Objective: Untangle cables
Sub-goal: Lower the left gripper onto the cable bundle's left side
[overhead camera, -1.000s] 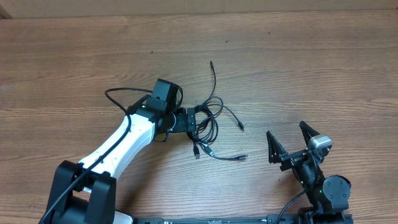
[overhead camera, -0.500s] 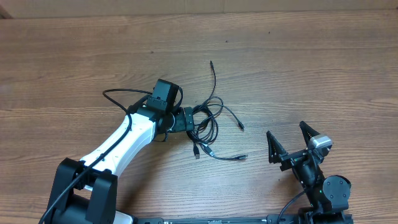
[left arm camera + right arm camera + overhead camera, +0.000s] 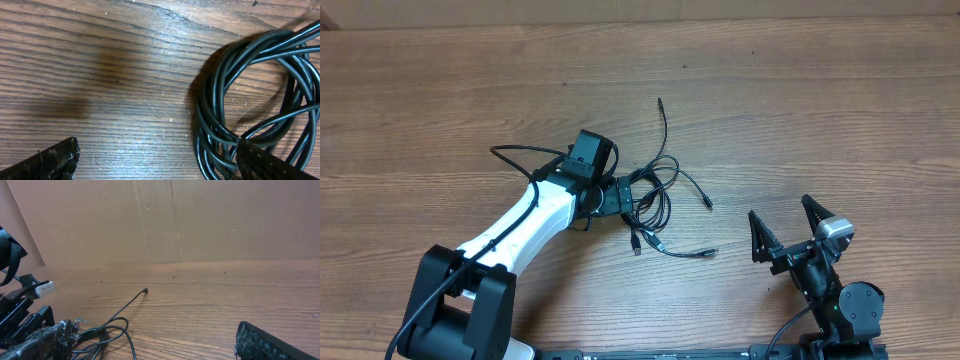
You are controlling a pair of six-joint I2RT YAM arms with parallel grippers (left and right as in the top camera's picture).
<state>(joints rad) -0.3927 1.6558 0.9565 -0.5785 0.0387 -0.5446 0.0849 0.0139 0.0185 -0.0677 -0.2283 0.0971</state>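
The cables (image 3: 655, 195) are thin black cords bunched in loops at the table's middle, with loose plug ends running up, right and down. My left gripper (image 3: 625, 195) is open at the bunch's left edge. In the left wrist view the coiled loops (image 3: 250, 100) lie by the right finger, which rests over some strands; bare wood lies between the fingers (image 3: 157, 160). My right gripper (image 3: 788, 232) is open and empty, raised at the right, apart from the cables. Its wrist view shows cable loops (image 3: 107, 330) and one plug end (image 3: 145, 290) ahead to the left.
The wooden table (image 3: 820, 110) stretches all round the bunch. A brown cardboard wall (image 3: 175, 220) stands at the table's far edge. A thicker black wire (image 3: 515, 152) loops from my left arm.
My left arm has shifted slightly, its wrist turning a little at the cable bunch. The cables and the right arm have not visibly moved.
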